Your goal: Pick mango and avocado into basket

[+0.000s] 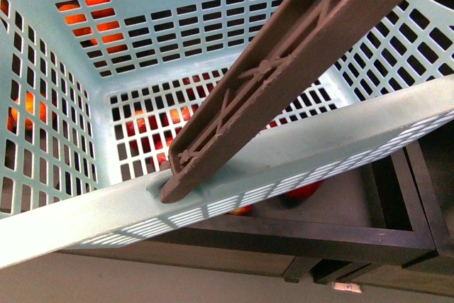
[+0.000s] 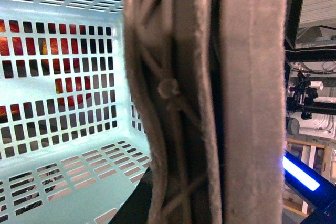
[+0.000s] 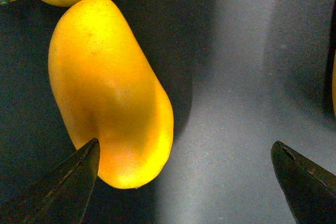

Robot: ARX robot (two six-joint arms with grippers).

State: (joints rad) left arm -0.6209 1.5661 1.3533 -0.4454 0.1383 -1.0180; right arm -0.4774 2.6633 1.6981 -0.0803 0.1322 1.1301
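Basket handle [image 2: 210, 98] close-up (left gripper hidden) | right gripper [image 3: 185, 153] open, seemingly over mango [image 3: 107, 90]

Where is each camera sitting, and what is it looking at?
Front view: on the robot's body between its arms, facing into the basket, with the handle crossing close up; no arm shows.
Left wrist view: on the left wrist, very near the handle, with the basket's inside beside it; no gripper shows.
Right wrist view: on the right wrist, looking at the mango on a dark surface; the right gripper shows its two tips, open.
Shared: the front and left wrist views both show the basket and handle.
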